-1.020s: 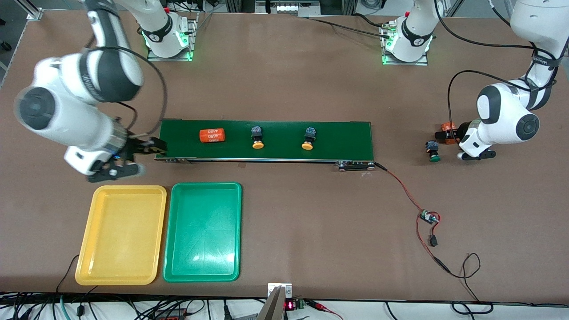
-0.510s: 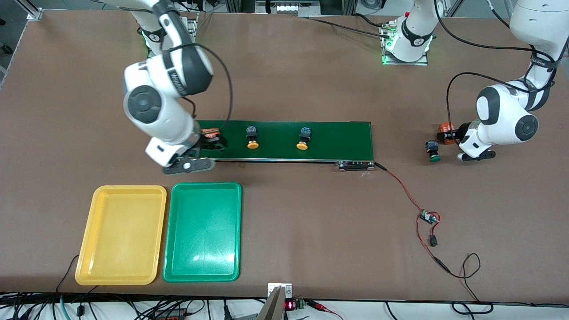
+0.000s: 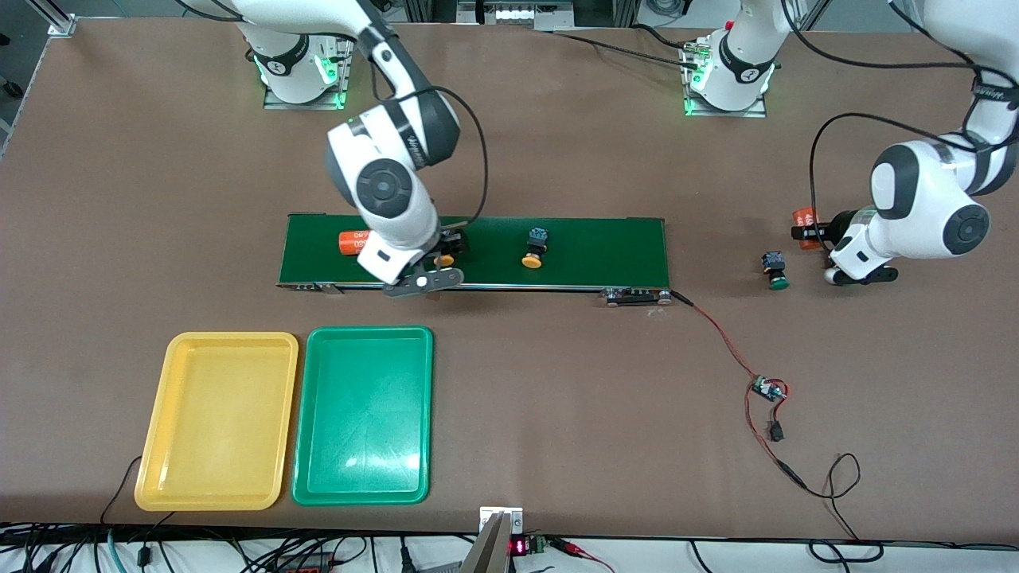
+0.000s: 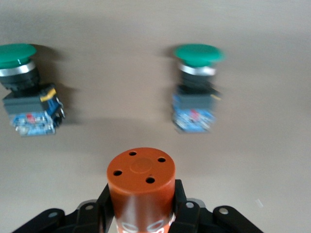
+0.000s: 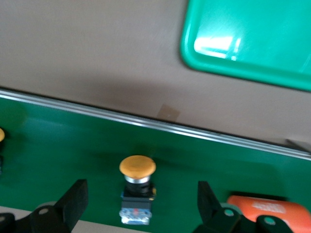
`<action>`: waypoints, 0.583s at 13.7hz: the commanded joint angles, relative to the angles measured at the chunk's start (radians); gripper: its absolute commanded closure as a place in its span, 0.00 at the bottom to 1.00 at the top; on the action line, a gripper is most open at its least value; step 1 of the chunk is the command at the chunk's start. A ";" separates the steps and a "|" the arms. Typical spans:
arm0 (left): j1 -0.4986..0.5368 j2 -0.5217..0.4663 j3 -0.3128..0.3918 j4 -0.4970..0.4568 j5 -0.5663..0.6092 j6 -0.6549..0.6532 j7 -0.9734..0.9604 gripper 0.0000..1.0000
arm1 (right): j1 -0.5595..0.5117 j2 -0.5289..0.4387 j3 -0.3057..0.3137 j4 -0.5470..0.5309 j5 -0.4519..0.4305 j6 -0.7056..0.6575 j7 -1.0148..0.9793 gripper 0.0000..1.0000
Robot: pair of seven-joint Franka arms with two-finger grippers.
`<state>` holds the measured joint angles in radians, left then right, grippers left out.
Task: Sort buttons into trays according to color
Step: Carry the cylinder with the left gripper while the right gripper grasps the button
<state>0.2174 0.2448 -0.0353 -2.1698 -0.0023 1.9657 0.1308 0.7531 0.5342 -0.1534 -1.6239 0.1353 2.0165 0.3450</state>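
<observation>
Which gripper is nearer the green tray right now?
Right. The right gripper hovers with jaws open over a yellow button on the conveyor belt, just beyond the green tray. The left gripper, holding an orange cylinder, is at the table's other end.

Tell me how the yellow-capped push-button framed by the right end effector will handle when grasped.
The small yellow-capped push-button with a black-and-blue body looks rigid and light. Lying on the green conveyor belt, its round cap may let it roll or pivot. The smooth cap seems slippery; the boxy body probably grips better.

R arm reaches out from base, wrist bent down, right gripper (image 3: 443, 256) low, jaws wide apart. L arm folded, left gripper (image 3: 810, 233) low, jaws clamped on load.
</observation>
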 commanded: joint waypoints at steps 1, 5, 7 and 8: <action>-0.022 -0.058 -0.054 0.089 -0.016 -0.157 0.105 0.82 | 0.012 0.038 -0.012 0.006 0.007 0.001 0.006 0.00; -0.121 -0.035 -0.112 0.175 -0.021 -0.176 0.346 0.83 | 0.006 0.050 -0.012 -0.042 0.003 0.001 0.003 0.00; -0.121 -0.029 -0.222 0.192 -0.024 -0.172 0.403 0.84 | 0.005 0.043 -0.012 -0.071 0.006 -0.002 0.006 0.00; -0.121 -0.027 -0.274 0.194 -0.025 -0.159 0.432 0.84 | 0.005 0.043 -0.012 -0.083 0.009 -0.002 0.006 0.00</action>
<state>0.0955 0.1963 -0.2317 -2.0100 -0.0072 1.8108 0.4825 0.7589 0.5983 -0.1655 -1.6685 0.1352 2.0160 0.3470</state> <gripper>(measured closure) 0.502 0.000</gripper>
